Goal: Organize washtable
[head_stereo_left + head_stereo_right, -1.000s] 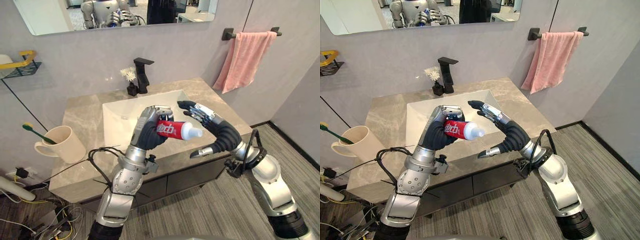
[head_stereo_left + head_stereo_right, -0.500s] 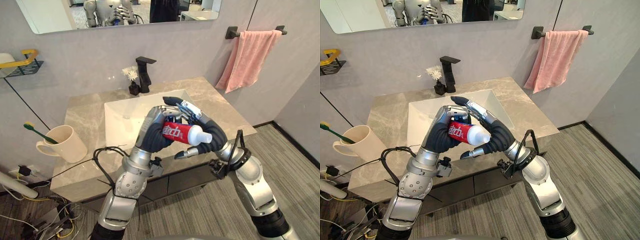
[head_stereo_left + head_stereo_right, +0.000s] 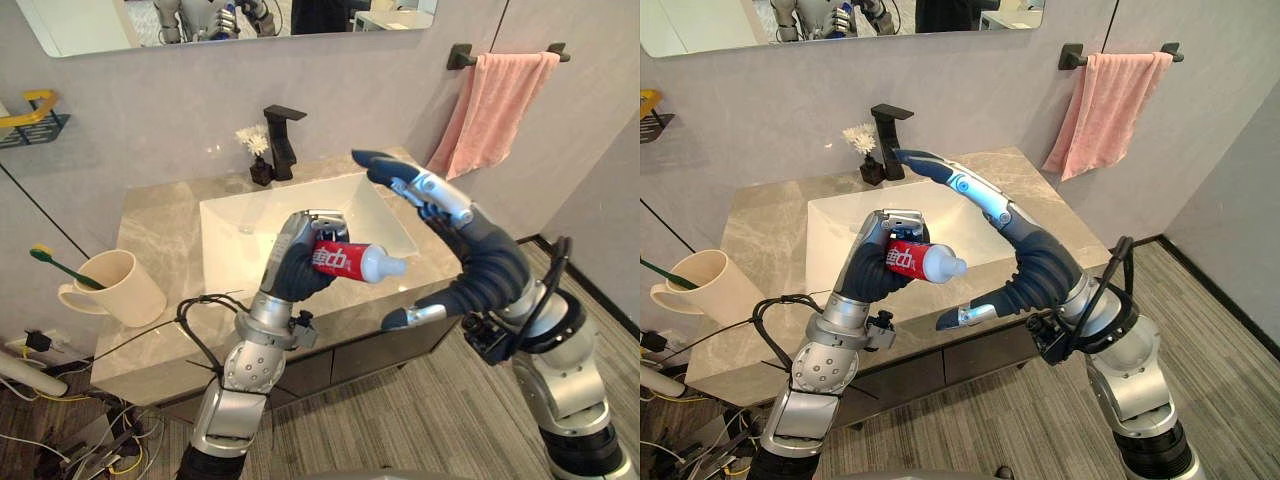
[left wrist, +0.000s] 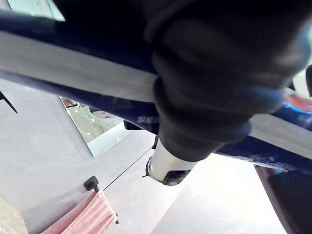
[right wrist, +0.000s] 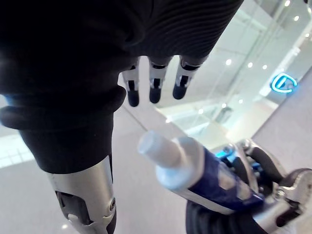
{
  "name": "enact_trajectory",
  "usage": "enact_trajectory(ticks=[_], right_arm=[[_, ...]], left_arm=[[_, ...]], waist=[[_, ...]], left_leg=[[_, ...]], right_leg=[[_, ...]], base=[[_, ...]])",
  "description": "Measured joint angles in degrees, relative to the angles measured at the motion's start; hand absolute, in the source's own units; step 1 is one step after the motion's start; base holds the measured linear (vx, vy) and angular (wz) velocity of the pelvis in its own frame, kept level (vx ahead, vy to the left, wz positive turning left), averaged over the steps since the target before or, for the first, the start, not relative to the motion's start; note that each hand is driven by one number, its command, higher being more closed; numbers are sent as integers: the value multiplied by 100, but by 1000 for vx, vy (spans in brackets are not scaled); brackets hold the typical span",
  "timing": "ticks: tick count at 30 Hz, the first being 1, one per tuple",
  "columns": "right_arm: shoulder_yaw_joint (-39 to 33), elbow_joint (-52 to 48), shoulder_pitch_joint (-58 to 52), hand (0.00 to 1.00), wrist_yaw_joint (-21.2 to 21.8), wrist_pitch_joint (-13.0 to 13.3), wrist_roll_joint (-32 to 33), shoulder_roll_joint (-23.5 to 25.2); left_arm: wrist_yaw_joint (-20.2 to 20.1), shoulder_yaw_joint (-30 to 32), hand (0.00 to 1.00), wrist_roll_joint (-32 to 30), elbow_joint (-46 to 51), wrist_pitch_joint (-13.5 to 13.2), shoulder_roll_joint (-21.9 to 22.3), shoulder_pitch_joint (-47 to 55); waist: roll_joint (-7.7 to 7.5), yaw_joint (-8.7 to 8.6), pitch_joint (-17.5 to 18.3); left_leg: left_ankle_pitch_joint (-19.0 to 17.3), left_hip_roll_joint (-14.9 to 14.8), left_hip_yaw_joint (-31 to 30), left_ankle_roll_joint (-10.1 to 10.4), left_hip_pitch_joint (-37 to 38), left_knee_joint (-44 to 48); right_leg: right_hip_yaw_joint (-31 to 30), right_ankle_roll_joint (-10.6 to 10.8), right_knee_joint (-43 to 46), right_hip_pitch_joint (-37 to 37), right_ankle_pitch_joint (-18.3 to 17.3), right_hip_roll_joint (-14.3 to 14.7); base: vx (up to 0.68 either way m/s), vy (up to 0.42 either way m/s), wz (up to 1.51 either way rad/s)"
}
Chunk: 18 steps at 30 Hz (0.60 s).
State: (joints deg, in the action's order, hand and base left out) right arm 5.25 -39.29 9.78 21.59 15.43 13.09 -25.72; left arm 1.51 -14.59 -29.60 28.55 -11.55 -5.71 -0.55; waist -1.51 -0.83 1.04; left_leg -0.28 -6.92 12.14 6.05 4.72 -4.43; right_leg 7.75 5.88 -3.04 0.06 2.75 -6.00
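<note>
Left robot hand (image 3: 297, 268) grips glossy red toothpaste tube (image 3: 352, 262).

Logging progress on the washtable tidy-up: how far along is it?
Done: the toothbrush stands in the cup. In hand: the left hand grips the toothpaste tube above the sink; the right hand is open, apart from it. Left: setting the tube down, probably by the cup.

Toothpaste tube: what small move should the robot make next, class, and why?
Probably bring the right hand in to the tube. The left hand is curled round the toothpaste tube above the basin, the right hand is open and apart from it, and the mug with the toothbrush stands on the counter's left end.
</note>
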Motion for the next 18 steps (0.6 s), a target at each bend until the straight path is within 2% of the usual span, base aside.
enact_trajectory(ticks=[4,6,8,10,13,18], right_arm=[[16,1,-1,0,0,-3,47,11],[265,50,-7,0,5,-4,142,144],[698,304,-52,0,12,-10,240,415],[1033,962,-225,0,-14,-87,254,803],[1137,1392,-342,0,-60,-229,126,1076],[1106,1627,-356,0,-75,-242,-13,1072]], left_arm=[[-1,-3,100,-1,0,0,2,106],[0,-8,100,-1,0,3,2,118],[0,-63,100,-1,0,7,4,118],[0,-158,100,-1,0,9,40,117],[-6,-152,100,-12,-161,134,90,126],[-6,-163,100,-24,-214,229,92,151]], waist=[[1,-2,0],[8,1,-4],[16,3,-10],[16,17,-10],[59,27,-38],[93,13,-60]], left_leg=[[1,2,25,0,1,-35],[1,0,23,0,1,-39],[1,0,20,-1,0,-38],[1,2,8,-1,0,-34],[1,8,-18,-1,-3,-24],[1,6,-48,-1,-6,-17]], right_leg=[[-15,1,0,-27,0,3],[-11,1,0,-27,0,5],[-9,1,0,-26,-1,4],[1,1,0,-17,-1,0],[23,2,0,0,-1,-8],[50,8,0,15,-7,-10]], base=[[0,-1,-2],[0,0,0],[0,0,0],[-7,-3,2],[-3,-1,4],[0,0,3]])
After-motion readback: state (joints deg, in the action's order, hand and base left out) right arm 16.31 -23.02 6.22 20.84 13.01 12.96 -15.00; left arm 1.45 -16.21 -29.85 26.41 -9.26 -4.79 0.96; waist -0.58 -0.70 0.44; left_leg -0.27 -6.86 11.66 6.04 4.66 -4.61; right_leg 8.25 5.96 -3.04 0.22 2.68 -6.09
